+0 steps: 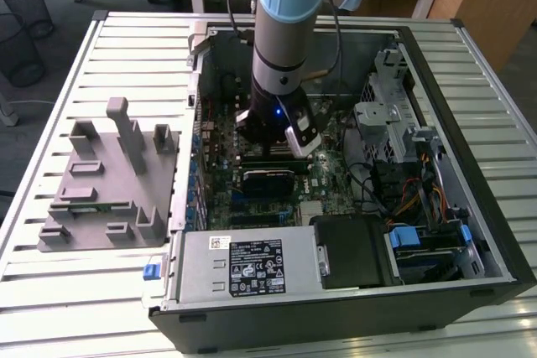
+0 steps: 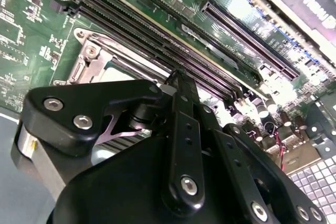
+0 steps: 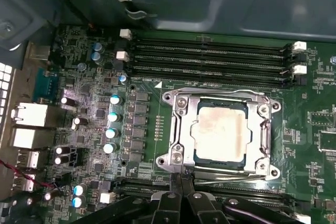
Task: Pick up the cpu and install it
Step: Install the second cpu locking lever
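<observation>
The cpu (image 3: 220,132), a square chip with a silvery-white, smudged top, lies flat in the motherboard socket. The socket's metal frame (image 3: 178,129) surrounds it. In the first wrist view my gripper (image 3: 182,178) sits just beside the frame's edge, apart from the chip, fingers together with nothing between them. In the second wrist view the black finger linkage (image 2: 181,129) covers most of the socket, and one corner of the frame (image 2: 89,59) shows. In the exterior view my arm (image 1: 281,48) reaches down into the open computer case (image 1: 470,232) over the motherboard.
Long black memory slots (image 3: 210,61) run beside the socket, and capacitors (image 3: 111,116) and rear ports (image 3: 26,124) lie beyond. A power supply (image 1: 243,266) and drive cage (image 1: 394,123) crowd the case. A grey fixture (image 1: 109,182) sits on the slatted table at the exterior view's left.
</observation>
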### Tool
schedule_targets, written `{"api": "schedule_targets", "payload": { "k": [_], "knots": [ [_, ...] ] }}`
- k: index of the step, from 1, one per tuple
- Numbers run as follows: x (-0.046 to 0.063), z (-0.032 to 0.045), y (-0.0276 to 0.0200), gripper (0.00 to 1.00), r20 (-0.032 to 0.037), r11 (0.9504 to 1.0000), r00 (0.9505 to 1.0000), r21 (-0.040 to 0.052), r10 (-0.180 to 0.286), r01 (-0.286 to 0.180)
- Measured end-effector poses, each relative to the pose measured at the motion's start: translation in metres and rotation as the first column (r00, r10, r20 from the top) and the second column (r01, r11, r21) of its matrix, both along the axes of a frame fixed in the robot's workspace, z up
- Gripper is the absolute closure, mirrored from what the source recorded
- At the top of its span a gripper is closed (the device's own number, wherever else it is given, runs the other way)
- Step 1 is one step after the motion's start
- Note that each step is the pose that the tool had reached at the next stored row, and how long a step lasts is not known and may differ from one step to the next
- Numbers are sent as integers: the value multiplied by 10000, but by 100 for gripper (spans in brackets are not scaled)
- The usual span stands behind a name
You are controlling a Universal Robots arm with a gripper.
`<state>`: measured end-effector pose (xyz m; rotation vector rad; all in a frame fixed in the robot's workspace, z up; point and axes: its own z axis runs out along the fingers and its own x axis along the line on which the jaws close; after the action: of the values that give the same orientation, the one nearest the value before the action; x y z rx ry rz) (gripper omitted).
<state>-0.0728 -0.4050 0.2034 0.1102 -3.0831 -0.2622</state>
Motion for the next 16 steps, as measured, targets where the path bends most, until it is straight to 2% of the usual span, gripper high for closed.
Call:
{"api": "schedule_targets", "payload": {
  "k": [6,12,16],
  "knots": [
    [-51,-7,-23,89,12,9999,10000,131,22,-22],
    [-98,-18,-60,89,18,9994,10000,343,50,-51],
    [-133,-33,-65,89,23,9988,10000,480,77,-78]
  ]
}}
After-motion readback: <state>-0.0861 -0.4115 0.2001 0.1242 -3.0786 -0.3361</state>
